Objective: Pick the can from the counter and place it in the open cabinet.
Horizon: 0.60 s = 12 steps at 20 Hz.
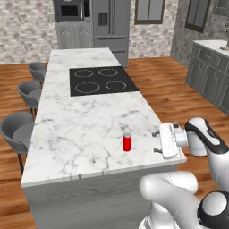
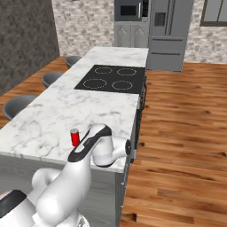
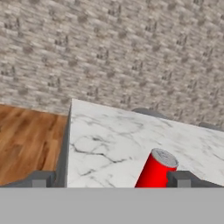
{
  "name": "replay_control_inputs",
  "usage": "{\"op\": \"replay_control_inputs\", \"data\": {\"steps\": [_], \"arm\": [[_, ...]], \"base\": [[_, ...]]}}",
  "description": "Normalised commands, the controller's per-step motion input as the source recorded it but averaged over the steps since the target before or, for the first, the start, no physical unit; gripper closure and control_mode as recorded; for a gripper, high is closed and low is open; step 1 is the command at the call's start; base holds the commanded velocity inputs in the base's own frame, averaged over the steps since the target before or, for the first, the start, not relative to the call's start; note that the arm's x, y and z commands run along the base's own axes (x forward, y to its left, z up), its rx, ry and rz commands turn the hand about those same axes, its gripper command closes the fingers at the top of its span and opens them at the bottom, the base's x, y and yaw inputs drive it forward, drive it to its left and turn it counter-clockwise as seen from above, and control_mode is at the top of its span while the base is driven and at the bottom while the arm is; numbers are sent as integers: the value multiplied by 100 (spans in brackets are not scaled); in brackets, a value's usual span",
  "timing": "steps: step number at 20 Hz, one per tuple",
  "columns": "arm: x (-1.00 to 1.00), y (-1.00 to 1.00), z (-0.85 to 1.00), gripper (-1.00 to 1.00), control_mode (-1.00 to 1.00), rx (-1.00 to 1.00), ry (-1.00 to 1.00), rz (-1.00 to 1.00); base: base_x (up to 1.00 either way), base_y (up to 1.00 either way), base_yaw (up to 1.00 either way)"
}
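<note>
The red can [image 1: 127, 142] with a silver top stands upright on the white marble counter [image 1: 85, 129], near its front right corner. My gripper [image 1: 156, 142] hovers at the counter's right edge, level with the can and a short gap to its right, jaws open and empty. In the hand view the can [image 3: 155, 170] rises just inside the right fingertip [image 3: 183, 178], off centre between the spread tips of my gripper [image 3: 111, 180]. From the right base view the can [image 2: 75, 137] peeks out left of my forearm. The open cabinet is out of view.
A black four-ring cooktop [image 1: 100, 80] is set into the counter's far half. Grey stools [image 1: 18, 132] line the left side. A microwave unit [image 1: 71, 22] and a fridge [image 1: 112, 24] stand at the back wall. A sink counter [image 1: 210, 67] runs along the right.
</note>
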Motion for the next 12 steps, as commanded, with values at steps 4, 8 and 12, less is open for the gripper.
{"op": "replay_control_inputs", "data": {"steps": [4,8,12], "arm": [[24,9,-21,-100,-100,1,0,0],[24,8,-16,-100,-100,2,0,0],[23,9,-14,-100,-100,2,0,0]], "base": [[0,0,0],[0,0,0],[0,0,0]]}}
